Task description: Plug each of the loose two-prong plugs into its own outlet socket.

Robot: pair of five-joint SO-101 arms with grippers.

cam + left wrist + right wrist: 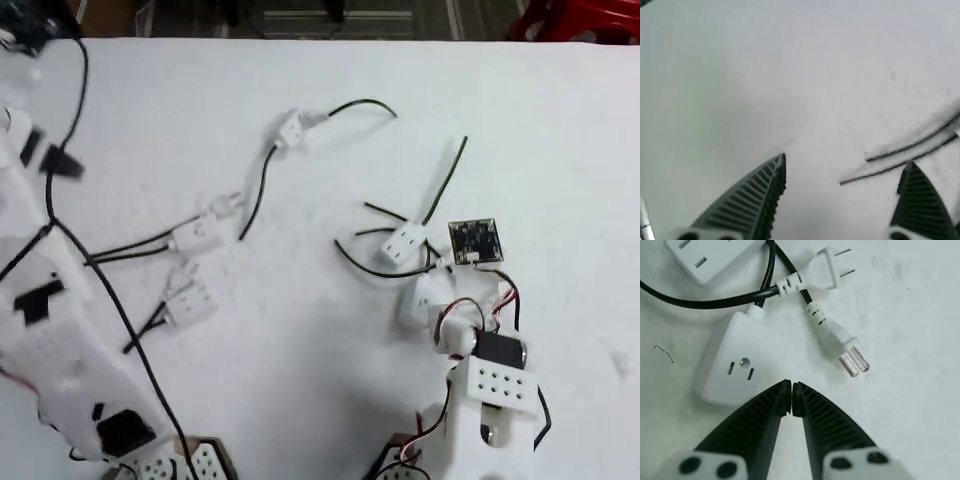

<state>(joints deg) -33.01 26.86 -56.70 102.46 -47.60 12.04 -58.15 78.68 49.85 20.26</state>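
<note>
My right gripper (791, 391) is shut with nothing in it, its tips just short of a white outlet socket (735, 365) lying face up. Two loose white two-prong plugs lie beside that socket, one (840, 342) near the tips and one (827, 270) farther off. A second socket (705, 257) sits beyond. In the high view these sockets (405, 243) (425, 295) lie in front of the right arm (490, 380). My left gripper (845, 175) is open over bare table, with black cables (905, 155) just past one finger (917, 200).
The left arm (50, 330) stands along the table's left side. Three more white sockets with black cords lie at centre-left (195, 235) (190, 300) and at the back (290, 130). A white plug (225, 208) lies next to one. The table (560, 150) is white.
</note>
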